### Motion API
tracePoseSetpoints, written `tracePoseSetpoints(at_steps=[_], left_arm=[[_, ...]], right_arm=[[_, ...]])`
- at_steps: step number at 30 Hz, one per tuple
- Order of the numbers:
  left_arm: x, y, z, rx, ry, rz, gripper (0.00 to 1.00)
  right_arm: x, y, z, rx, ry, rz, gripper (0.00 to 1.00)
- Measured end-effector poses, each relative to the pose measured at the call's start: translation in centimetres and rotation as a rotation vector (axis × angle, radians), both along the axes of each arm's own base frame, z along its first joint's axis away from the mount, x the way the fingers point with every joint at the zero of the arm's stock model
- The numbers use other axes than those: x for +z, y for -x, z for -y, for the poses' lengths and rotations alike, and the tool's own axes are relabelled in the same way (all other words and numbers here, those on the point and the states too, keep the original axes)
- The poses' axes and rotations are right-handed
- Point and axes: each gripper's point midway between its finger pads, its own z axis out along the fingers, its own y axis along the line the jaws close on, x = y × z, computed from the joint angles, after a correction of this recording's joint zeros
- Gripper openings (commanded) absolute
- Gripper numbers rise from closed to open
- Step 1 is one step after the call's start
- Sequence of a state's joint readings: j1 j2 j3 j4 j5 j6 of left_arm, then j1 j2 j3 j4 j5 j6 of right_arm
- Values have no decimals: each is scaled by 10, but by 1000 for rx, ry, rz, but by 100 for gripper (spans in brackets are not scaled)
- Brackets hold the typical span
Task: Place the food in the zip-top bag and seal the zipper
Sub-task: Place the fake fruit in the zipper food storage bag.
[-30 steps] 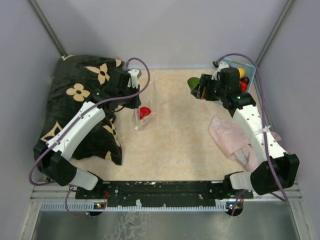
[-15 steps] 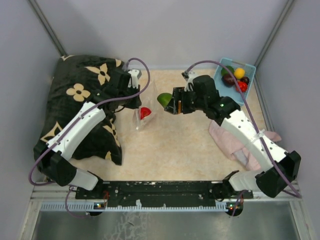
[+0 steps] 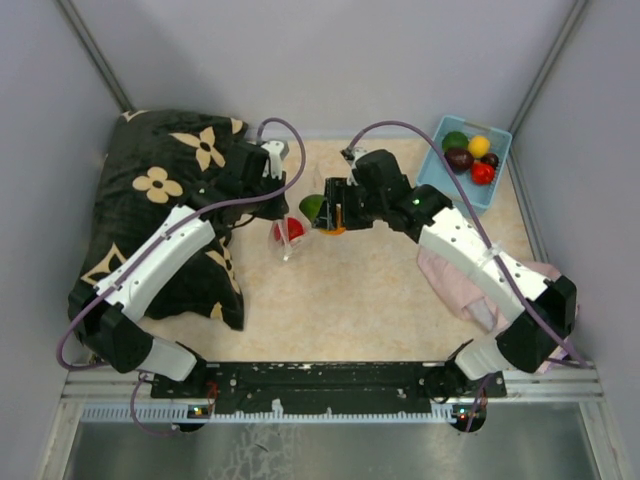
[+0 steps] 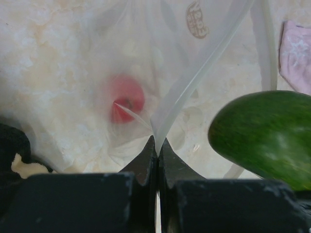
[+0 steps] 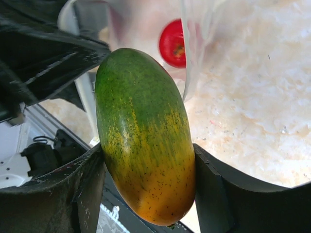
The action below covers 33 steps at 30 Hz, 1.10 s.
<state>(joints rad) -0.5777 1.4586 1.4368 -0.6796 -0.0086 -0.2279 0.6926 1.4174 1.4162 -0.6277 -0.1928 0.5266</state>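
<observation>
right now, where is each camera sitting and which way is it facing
Top external: fixed above and behind the arm bases, looking down at the table; both arms show, left gripper and right gripper.
Left wrist: on the left arm, looking down past its gripper, shut on the zip-top bag.
Right wrist: on the right arm, looking along its gripper, shut on a green-and-yellow toy fruit, toward the bag.
Shared: both wrist views show that fruit and the red toy fruit inside the bag.

My right fingers (image 5: 221,194) are matt black plastic. The green-yellow toy fruit (image 5: 146,131) between them is glossy and smooth. The bag (image 4: 194,58) is clear, filmy plastic. The table (image 3: 360,280) looks matt, stone-mottled.
</observation>
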Motion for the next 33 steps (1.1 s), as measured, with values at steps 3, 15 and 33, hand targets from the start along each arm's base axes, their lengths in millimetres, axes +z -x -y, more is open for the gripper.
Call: tracePoseSetpoints(at_steps=[3, 15, 33], left_arm=[[-1, 1, 3, -3, 7, -1, 0], [-8, 18, 29, -67, 22, -12, 0], [-13, 28, 42, -120, 37, -42, 0]], right_arm=[[-16, -5, 3, -34, 48, -34, 15], [-19, -24, 8, -120, 108, -31, 16], [-41, -38, -4, -121, 134, -70, 41]])
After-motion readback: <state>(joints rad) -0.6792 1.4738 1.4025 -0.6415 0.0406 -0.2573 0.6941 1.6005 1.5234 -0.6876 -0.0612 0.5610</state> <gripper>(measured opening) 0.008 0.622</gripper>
